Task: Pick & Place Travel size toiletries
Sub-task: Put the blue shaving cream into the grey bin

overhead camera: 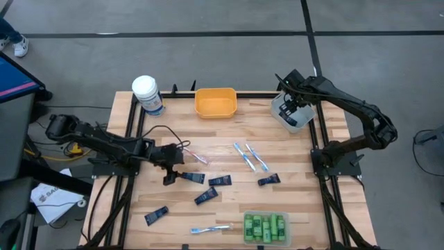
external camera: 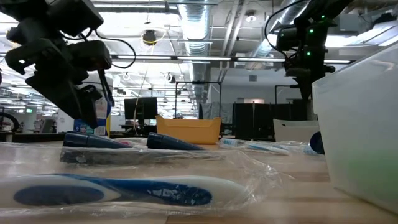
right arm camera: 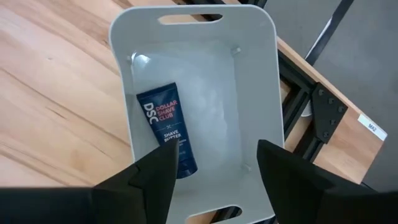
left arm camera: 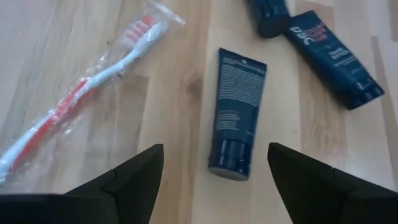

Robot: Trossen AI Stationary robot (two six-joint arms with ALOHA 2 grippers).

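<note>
Overhead, two released claws hang above the worktop, one over loose toiletries and one over a grey bin.

Left claw hovers with fingers spread and empty at the worktop's left, above a dark navy tube whose small print is too fine to read; a pink toothbrush in clear wrap lies just beside it, and another navy tube carries white lettering that is only partly legible. Right claw is also spread and empty at the far right, over the grey bin, where a navy tube reads "DSC Dollar Shave Club Shave Butter". Farther out, light-blue toothbrushes lie mid-worktop, green bottles fill a clear bin at the near edge, and an orange bin sits far centre.
</note>
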